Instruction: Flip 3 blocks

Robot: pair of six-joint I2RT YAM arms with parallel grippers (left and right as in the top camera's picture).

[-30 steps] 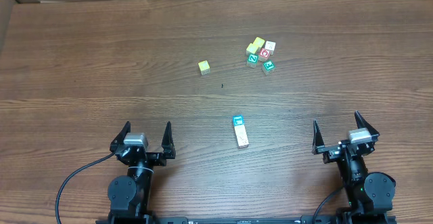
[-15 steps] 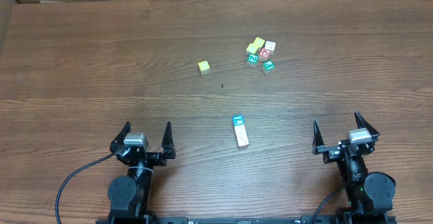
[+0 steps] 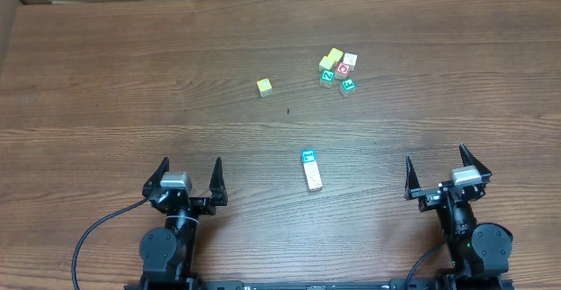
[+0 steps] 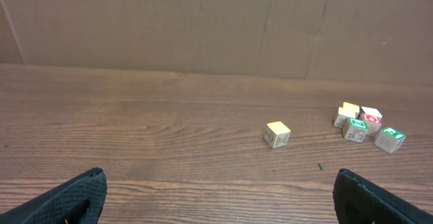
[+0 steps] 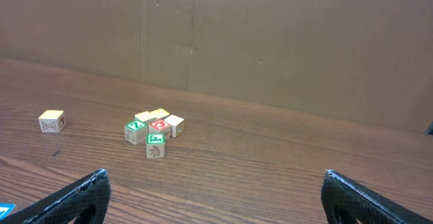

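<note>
Three blocks lie apart from the cluster. A yellow-and-cream block (image 3: 264, 87) (image 4: 277, 133) (image 5: 51, 121) sits alone left of the centre. A whitish block with a teal top (image 3: 308, 157) touches a cream block (image 3: 313, 179) mid-table; only a teal corner (image 5: 5, 211) shows in the right wrist view. My left gripper (image 3: 190, 163) (image 4: 218, 183) is open near the front left, well short of every block. My right gripper (image 3: 436, 157) (image 5: 215, 183) is open at the front right, nothing between its fingers.
A cluster of several cubes (image 3: 337, 68) (image 4: 365, 122) (image 5: 154, 129) lies at the back right: green-letter faces, one red face, yellow tops. A brown cardboard wall (image 4: 203, 21) stands behind the table's far edge.
</note>
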